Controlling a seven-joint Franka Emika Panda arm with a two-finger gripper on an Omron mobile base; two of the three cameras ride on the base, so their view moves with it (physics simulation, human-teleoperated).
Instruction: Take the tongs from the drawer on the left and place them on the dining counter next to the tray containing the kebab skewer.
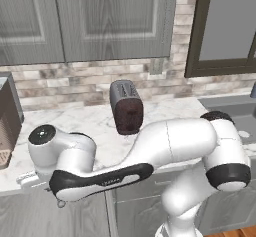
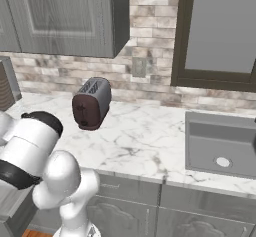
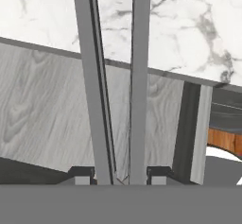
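The fingers [image 3: 81, 175] are pinching the tongs [image 3: 113, 76] between them in the hand view, one tip at seven o'clock, the other at five; the two grey arms are running from the tips straight up toward twelve o'clock, spreading apart in a narrow V. Behind them a marble worktop [image 3: 189, 24] is filling the top, and a grey wood-grain front [image 3: 42, 109] — whether it is the drawer I cannot tell — is lying at nine o'clock.

In the left base view the arm is folding low across the cabinets, its hand reaching toward eight o'clock at the worktop's edge; the toaster [image 1: 126, 106] is standing just above centre on the marble.

In the right base view the toaster is sitting at ten o'clock and a sink [image 2: 222, 143] at three o'clock.

The tongs are looking light, stiff and slippery — smooth metal, springy, wanting to splay. Holding across both arms, held partly open as now, seems the sound grip.
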